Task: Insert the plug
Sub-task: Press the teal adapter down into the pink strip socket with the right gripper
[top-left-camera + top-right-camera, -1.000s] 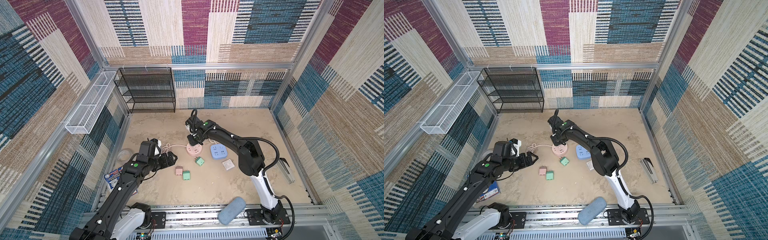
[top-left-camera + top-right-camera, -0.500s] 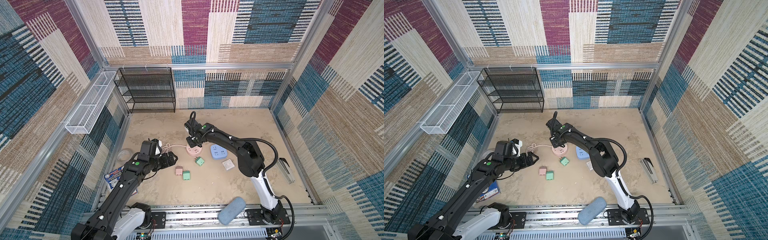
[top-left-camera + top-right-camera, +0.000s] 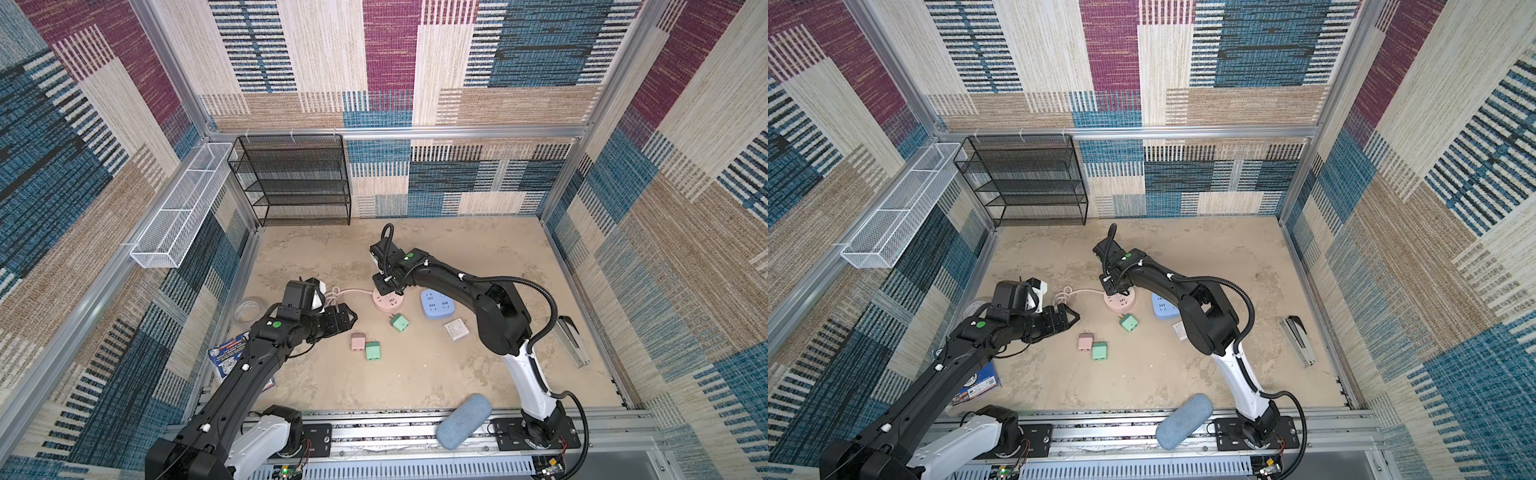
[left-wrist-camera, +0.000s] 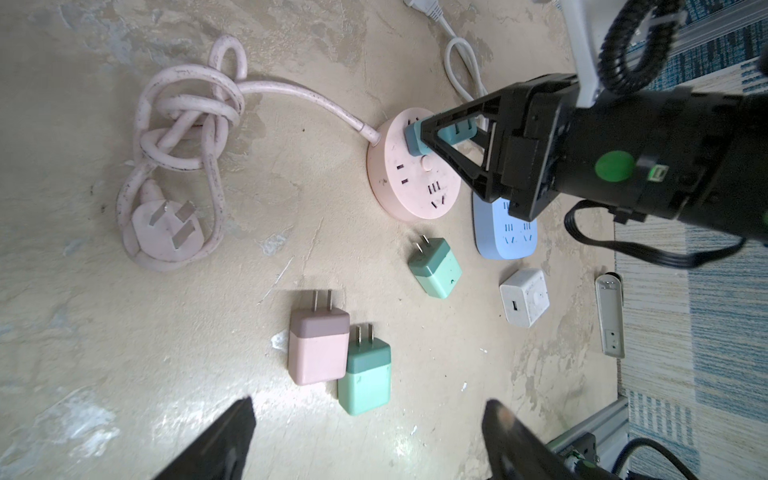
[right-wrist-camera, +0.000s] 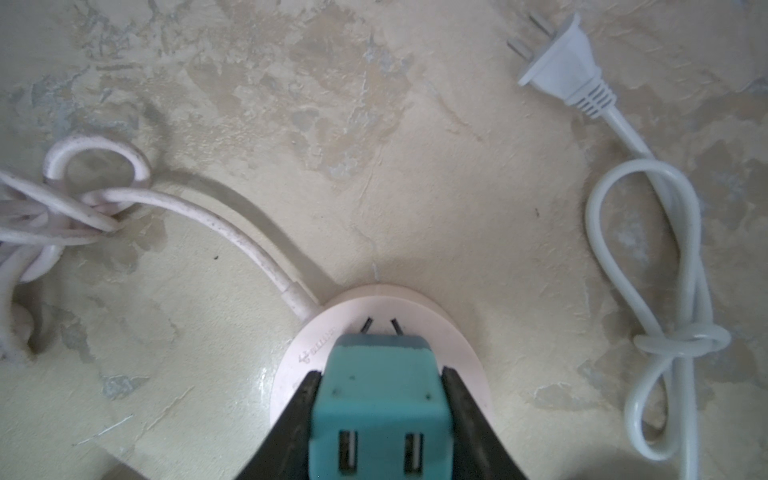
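- right gripper (image 5: 379,372) clamped on the teal plug (image 5: 374,411), which stands on the pink round socket (image 5: 455,338) near its rim;
- bare floor (image 5: 415,187) lies open between pink cable (image 5: 232,232) and white cord (image 5: 690,232);
- left gripper (image 3: 351,318) spread apart, empty

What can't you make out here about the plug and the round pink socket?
- Prongs of the teal plug: hidden in the right wrist view by its own body, so how far they sit in the pink socket cannot be told.
- Same plug in both top views: too small, covered by the right gripper.
- The blue power strip: partly behind the right arm in a top view.
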Available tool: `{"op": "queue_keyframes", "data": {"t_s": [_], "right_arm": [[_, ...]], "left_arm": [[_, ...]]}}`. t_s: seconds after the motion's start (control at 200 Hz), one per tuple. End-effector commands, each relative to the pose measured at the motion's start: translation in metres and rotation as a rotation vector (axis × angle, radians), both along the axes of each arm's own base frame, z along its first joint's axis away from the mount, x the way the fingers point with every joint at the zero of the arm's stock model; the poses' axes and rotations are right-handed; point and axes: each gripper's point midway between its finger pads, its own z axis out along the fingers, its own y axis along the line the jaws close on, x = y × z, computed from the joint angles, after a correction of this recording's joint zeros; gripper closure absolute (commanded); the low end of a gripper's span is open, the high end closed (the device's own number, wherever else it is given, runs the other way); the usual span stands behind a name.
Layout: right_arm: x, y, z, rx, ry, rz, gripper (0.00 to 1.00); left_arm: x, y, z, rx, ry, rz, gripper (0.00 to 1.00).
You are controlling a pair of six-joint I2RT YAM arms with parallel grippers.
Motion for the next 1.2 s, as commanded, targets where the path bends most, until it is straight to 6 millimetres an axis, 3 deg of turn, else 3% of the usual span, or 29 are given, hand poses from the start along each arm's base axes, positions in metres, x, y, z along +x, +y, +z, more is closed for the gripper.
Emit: {"op": "queue_keyframes", "data": {"t_s": [0.0,0.636,0.796,0.901,1.022,1.197], "right_arm": [[-0.038,-0.018,-0.033,-0.088,0.196,0.005,1.0],[-0.042,-0.023,-0.042,-0.11,0.218,-0.009,1.0],[-0.038,-0.019,-0.034,-0.096,0.202,-0.005,0.74],[-0.031,-0.016,-0.022,-0.082,0.173,-0.01,0.63],[-0.023,-0.009,-0.003,-0.046,0.133,-0.016,0.39],[-0.02,-0.003,0.025,0.024,0.086,-0.029,0.29]], "left_arm": [[0.001,-0.002,0.002,-0.005,-0.011,-0.015,0.09],[0.0,-0.002,0.0,0.003,-0.01,-0.014,0.08],[0.001,-0.002,0.0,0.005,-0.01,-0.013,0.08],[0.0,-0.001,0.0,0.007,-0.01,-0.012,0.08],[-0.001,-0.001,0.001,0.008,-0.014,-0.012,0.08],[-0.002,-0.001,0.001,0.009,-0.017,-0.012,0.08]]}}
